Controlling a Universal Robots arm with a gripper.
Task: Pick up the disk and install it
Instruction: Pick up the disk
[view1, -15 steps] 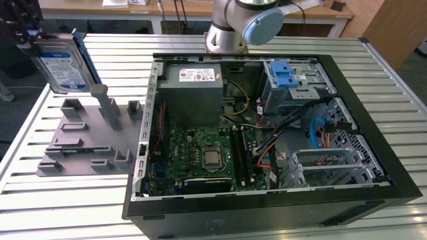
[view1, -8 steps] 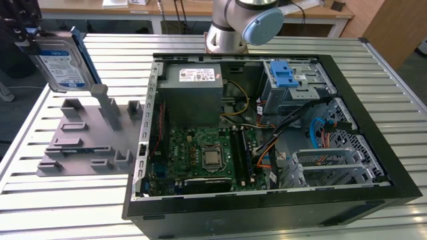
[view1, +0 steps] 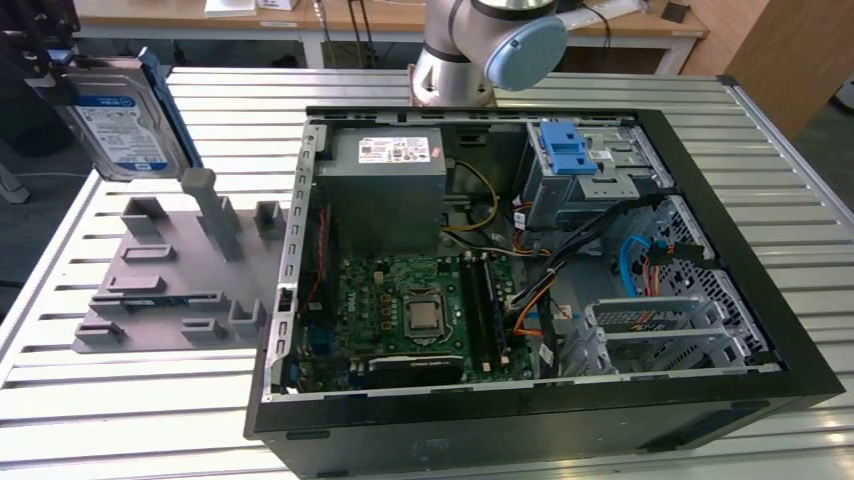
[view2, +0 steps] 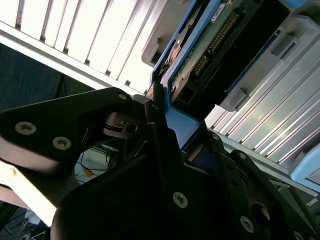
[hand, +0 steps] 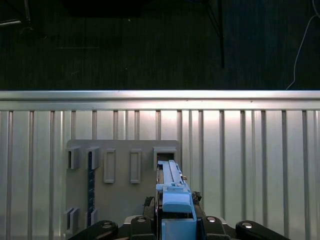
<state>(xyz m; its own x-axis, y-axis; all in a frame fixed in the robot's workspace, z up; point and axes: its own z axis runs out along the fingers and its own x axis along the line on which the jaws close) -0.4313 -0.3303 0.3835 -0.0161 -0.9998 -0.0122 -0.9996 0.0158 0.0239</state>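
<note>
In the exterior view, the flat rectangular grey metal disk (view1: 120, 125) with a white and blue label and a blue plastic carrier frame is seen held upright on edge in the black hand (view1: 54, 70), at the exterior view's left, above the grey plastic fixture plate (view1: 147, 300) that lies on the slatted aluminium table (view1: 134, 420). It is well apart from the open black computer case (view1: 534, 425). In the second wrist view, the hand is seen clenched on the disk. The black fingers (view2: 159, 135) are pressed against the blue frame at one short end, and the green circuit board (view2: 200, 55) on the underside is left exposed. In the first wrist view, the disk (hand: 172, 192) is seen edge-on over the fixture plate, near one of its slots; whether they touch cannot be told. The disk is judged to be stiff, dense and fairly heavy for its bulk, and sensitive to knocks. The smooth metal faces are likely to be slippery, and the bare board should not be pressed. The plastic frame, where it is gripped now, is judged the safest place to hold, though it may flex.
</note>
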